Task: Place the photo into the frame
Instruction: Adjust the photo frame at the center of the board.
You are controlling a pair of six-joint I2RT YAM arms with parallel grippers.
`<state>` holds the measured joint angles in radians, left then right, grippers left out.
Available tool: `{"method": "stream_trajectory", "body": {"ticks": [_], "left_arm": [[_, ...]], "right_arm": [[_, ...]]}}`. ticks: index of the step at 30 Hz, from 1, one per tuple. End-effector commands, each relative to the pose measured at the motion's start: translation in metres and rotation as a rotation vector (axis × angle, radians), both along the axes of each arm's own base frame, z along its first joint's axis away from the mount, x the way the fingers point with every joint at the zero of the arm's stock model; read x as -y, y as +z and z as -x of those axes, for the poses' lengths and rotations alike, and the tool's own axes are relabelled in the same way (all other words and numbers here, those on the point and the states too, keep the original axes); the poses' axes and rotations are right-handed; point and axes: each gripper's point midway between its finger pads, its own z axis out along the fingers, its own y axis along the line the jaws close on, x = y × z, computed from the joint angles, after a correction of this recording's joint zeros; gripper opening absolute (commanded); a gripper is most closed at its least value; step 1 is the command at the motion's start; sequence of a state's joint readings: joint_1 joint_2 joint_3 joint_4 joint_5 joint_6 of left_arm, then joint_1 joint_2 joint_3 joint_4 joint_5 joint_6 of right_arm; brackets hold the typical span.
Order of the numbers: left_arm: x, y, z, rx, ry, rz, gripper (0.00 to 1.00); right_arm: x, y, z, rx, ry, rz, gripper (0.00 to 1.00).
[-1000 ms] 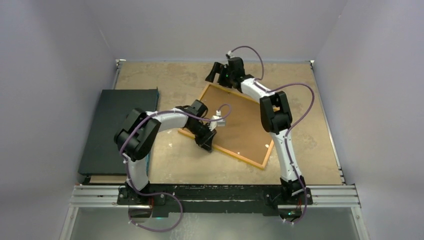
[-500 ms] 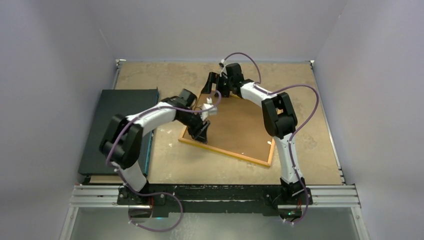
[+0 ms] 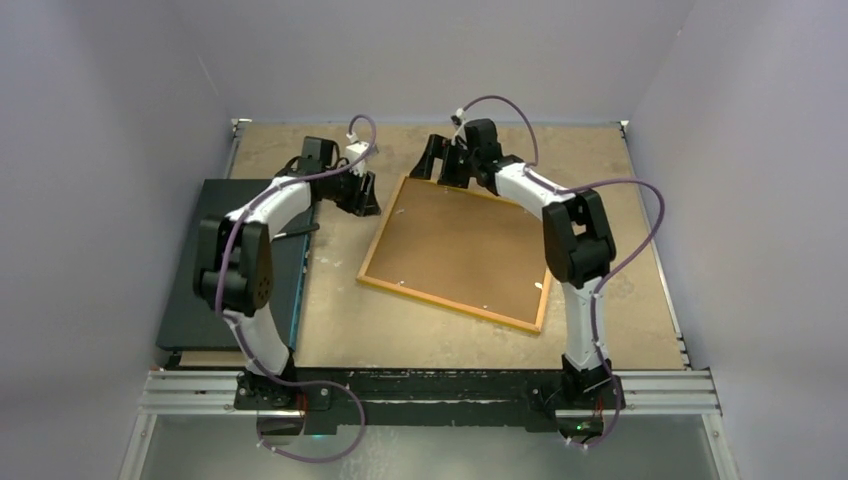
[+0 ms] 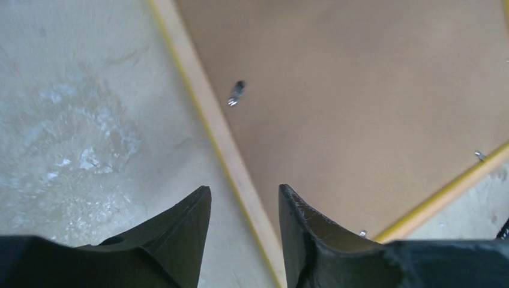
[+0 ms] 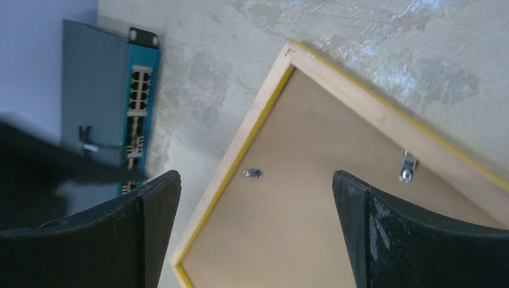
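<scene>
On the worktop (image 3: 620, 270), the frame (image 3: 450, 305) is lying face down with a brown backing board (image 3: 460, 245) filling it. The photo is not showing and is presumably sitting underneath. The left gripper (image 4: 243, 192) and right gripper (image 5: 255, 177) are hovering with jaws apart and empty beside its far left corner. Securing the metal tabs (image 5: 408, 165) is probably what is left.

One yellow frame (image 3: 450, 304), one brown backing board (image 3: 455, 245), one black panel (image 3: 230, 250), two end effectors (image 3: 363, 197) (image 3: 438, 168).
</scene>
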<state>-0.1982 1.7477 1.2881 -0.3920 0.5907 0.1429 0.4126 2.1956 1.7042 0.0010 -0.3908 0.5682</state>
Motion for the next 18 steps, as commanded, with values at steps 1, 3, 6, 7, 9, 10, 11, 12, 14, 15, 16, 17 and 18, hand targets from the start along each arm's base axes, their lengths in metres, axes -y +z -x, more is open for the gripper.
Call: {"method": "stream_trajectory", "body": {"ticks": [1, 3, 6, 7, 9, 10, 11, 12, 14, 15, 16, 17, 18], "left_arm": [[-0.006, -0.042, -0.018, -0.148, 0.083, 0.066, 0.40], [-0.004, -0.056, -0.017, -0.184, 0.080, 0.080, 0.36], [0.000, -0.067, -0.014, -0.211, 0.070, 0.101, 0.31], [0.001, -0.069, -0.012, -0.221, 0.065, 0.107, 0.28], [0.004, -0.074, -0.008, -0.246, 0.051, 0.124, 0.23], [0.006, -0.076, -0.005, -0.261, 0.040, 0.132, 0.20], [0.007, -0.078, -0.002, -0.274, 0.032, 0.142, 0.18], [0.008, -0.079, 0.002, -0.284, 0.023, 0.151, 0.16], [0.010, -0.082, 0.009, -0.299, 0.009, 0.164, 0.13], [0.011, -0.083, 0.013, -0.303, 0.001, 0.167, 0.13], [0.012, -0.086, 0.019, -0.311, -0.007, 0.168, 0.13], [0.012, -0.088, 0.025, -0.323, -0.013, 0.171, 0.13], [0.014, -0.091, 0.031, -0.335, -0.022, 0.170, 0.12]], "right_arm": [[0.008, 0.047, 0.015, 0.063, -0.043, -0.077, 0.98], [0.011, 0.045, 0.024, 0.061, -0.057, -0.095, 0.96], [0.014, 0.034, 0.042, 0.024, -0.057, -0.118, 0.93], [0.015, 0.030, 0.048, 0.012, -0.056, -0.123, 0.92], [0.017, 0.025, 0.056, -0.008, -0.054, -0.127, 0.90], [0.017, 0.021, 0.060, -0.021, -0.051, -0.128, 0.89], [0.018, 0.017, 0.063, -0.031, -0.050, -0.126, 0.89], [0.018, 0.014, 0.067, -0.039, -0.048, -0.124, 0.88], [0.018, 0.008, 0.073, -0.054, -0.043, -0.124, 0.87], [0.017, 0.004, 0.076, -0.064, -0.040, -0.123, 0.87], [0.017, 0.000, 0.079, -0.073, -0.037, -0.124, 0.87], [0.016, -0.003, 0.083, -0.084, -0.033, -0.126, 0.87], [0.016, -0.007, 0.085, -0.093, -0.032, -0.125, 0.86]]}}
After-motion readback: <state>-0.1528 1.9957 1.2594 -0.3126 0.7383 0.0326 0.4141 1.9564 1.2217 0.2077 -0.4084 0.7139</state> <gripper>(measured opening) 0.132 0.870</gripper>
